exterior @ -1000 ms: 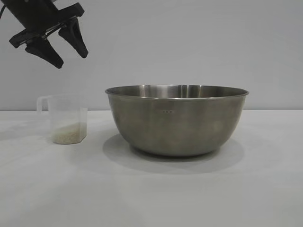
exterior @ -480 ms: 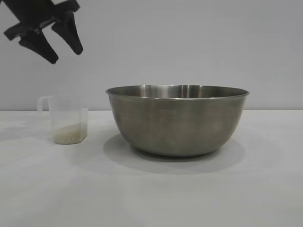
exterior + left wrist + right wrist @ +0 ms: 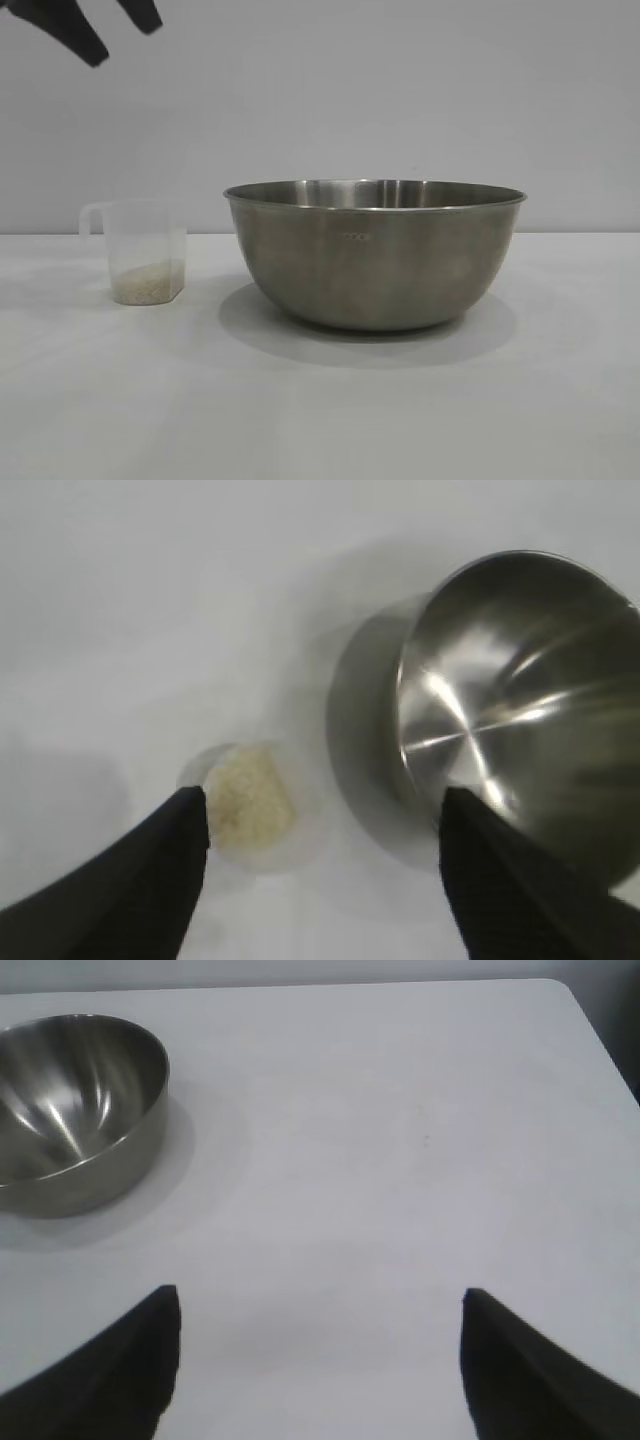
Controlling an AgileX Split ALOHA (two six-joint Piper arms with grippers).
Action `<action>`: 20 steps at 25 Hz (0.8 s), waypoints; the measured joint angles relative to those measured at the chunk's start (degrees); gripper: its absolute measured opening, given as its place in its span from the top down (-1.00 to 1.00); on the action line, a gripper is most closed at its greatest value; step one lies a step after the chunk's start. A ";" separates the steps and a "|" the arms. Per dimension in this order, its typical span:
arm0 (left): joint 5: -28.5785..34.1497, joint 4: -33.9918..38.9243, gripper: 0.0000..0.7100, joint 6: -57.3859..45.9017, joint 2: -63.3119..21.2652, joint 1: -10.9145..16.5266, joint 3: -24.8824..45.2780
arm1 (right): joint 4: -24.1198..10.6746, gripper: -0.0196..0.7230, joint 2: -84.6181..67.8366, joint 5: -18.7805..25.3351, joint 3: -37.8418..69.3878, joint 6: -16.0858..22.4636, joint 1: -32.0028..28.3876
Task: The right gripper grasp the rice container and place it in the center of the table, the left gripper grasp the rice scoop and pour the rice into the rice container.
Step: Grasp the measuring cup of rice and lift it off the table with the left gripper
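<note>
Scoop: I see the clear plastic scoop upright on the bench, to the left of the steel bowl in the exterior view, near it but not touching.
Rice: a shallow layer of rice sits in the scoop's bottom; in the left wrist view the bowl looks empty, so I judge the pour not yet done.
Scoop handle: on the side turned away from the bowl, toward the exterior view's left edge.
Bowl: near the middle of the bench, resting flat, so I take its placing as done.
Left gripper: my left gripper is released and holds nothing; only its finger ends show at the exterior view's upper left corner, high above the scoop.
Key relation: the scoop lies almost straight below my left gripper, a little toward the bowl; its wrist view looks down into the scoop between the two fingers, nearer one of them.
Nearer arm: the left, by far.
Right gripper: my right gripper is released, empty, parked over bare bench, well apart from the bowl.
Next move, my judgement: rise further and withdraw, leaving the scoop standing.
</note>
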 joint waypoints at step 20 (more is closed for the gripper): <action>-4.81 2.09 0.30 -1.89 -21.32 0.00 29.60 | 0.00 -0.49 0.00 0.00 0.00 -0.10 0.00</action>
